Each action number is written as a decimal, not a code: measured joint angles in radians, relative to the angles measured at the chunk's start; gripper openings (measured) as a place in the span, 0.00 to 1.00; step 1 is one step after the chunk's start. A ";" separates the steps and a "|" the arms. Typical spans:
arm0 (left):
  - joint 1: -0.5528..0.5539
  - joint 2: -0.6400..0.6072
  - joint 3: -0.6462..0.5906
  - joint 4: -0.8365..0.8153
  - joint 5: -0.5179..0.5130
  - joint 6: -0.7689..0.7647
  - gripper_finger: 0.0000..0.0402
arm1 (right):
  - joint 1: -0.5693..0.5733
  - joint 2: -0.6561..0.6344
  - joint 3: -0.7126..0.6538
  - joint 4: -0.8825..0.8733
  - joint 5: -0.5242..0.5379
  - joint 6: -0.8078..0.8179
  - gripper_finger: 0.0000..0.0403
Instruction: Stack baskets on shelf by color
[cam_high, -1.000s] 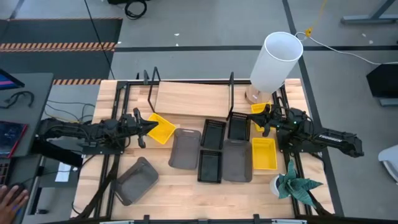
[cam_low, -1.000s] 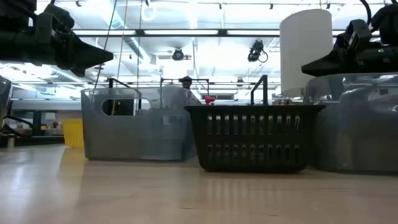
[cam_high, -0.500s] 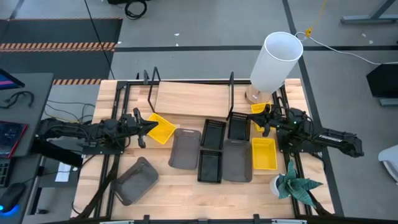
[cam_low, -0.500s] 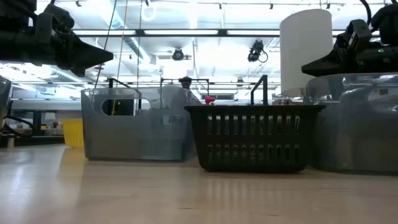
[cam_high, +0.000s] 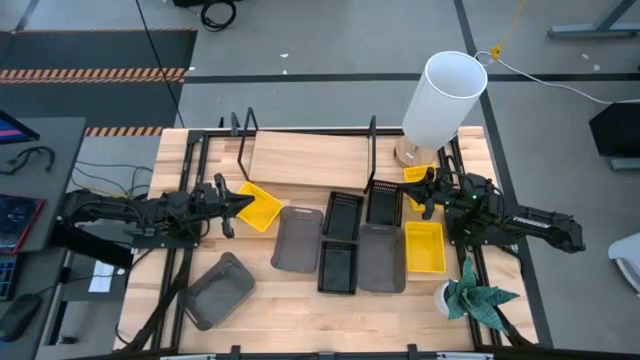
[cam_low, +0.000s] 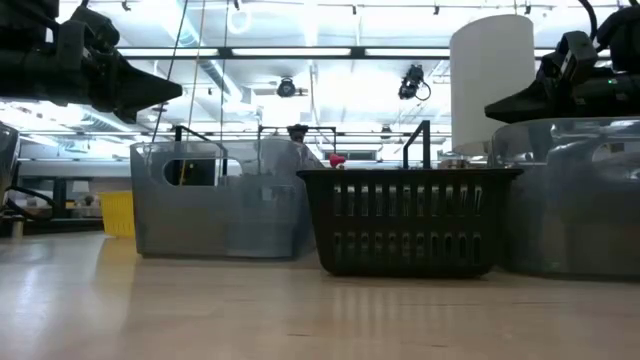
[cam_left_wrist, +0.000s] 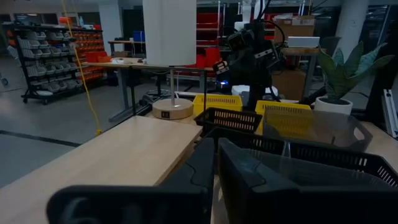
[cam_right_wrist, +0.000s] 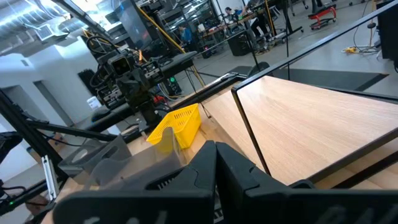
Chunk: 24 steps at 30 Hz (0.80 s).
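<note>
Both arms hover level above the table, holding nothing. My left gripper (cam_high: 245, 203) is shut above the near edge of a yellow basket (cam_high: 260, 206) that lies askew by the shelf's left front corner. My right gripper (cam_high: 408, 192) is shut beside a black basket (cam_high: 384, 203). The shelf (cam_high: 310, 158) is a pale board between black uprights. In front of it lie grey baskets (cam_high: 298, 238) (cam_high: 381, 257), black baskets (cam_high: 343, 215) (cam_high: 336, 267) and a yellow basket (cam_high: 424, 246). In the wrist views both pairs of fingers meet (cam_left_wrist: 214, 155) (cam_right_wrist: 216, 155).
A tall white lamp (cam_high: 445, 100) stands at the shelf's far right corner, with a small yellow basket (cam_high: 418, 174) at its foot. A potted plant (cam_high: 475, 297) stands at the near right. Another grey basket (cam_high: 219, 290) lies askew at the near left.
Both arms have kept still. A person's hand at the desk left of the table has drawn out of view.
</note>
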 joint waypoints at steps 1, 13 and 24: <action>0.000 0.000 0.000 0.000 0.000 0.000 0.06 | 0.000 0.000 0.000 0.000 0.000 0.000 0.03; 0.000 0.000 0.000 0.000 0.000 0.000 0.08 | 0.000 0.000 0.000 0.000 0.000 0.000 0.03; 0.000 0.000 0.000 0.000 0.000 0.000 0.08 | 0.000 0.000 0.000 0.000 0.000 0.000 0.03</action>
